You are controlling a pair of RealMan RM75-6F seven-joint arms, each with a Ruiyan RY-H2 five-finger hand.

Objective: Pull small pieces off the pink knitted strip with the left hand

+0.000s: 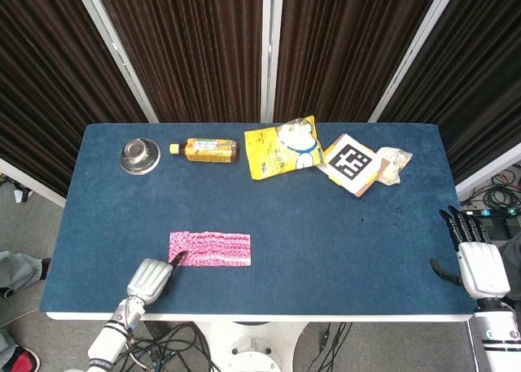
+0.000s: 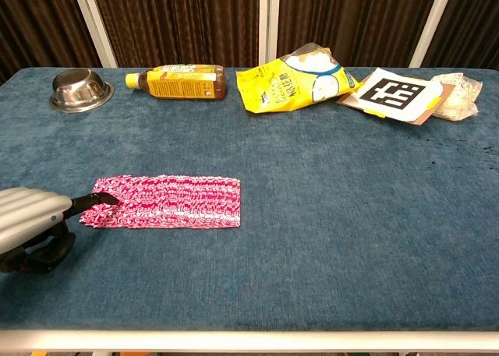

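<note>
A blue table (image 1: 326, 225) stands before dark curtains. The pink knitted strip (image 1: 210, 248) lies flat toward the near left part of the table. The left hand (image 1: 152, 276) sits at the near edge, one dark fingertip reaching onto the strip's near left corner. The right hand (image 1: 475, 258) is at the table's right edge, well apart from the strip, fingers extended. Along the far side, from left to right, are a metal bowl (image 1: 140, 155), a bottle (image 1: 205, 150) lying on its side, a yellow bag (image 1: 281, 148), a card with a black-and-white marker (image 1: 352, 163) and a clear wrapped packet (image 1: 392, 164).
</note>
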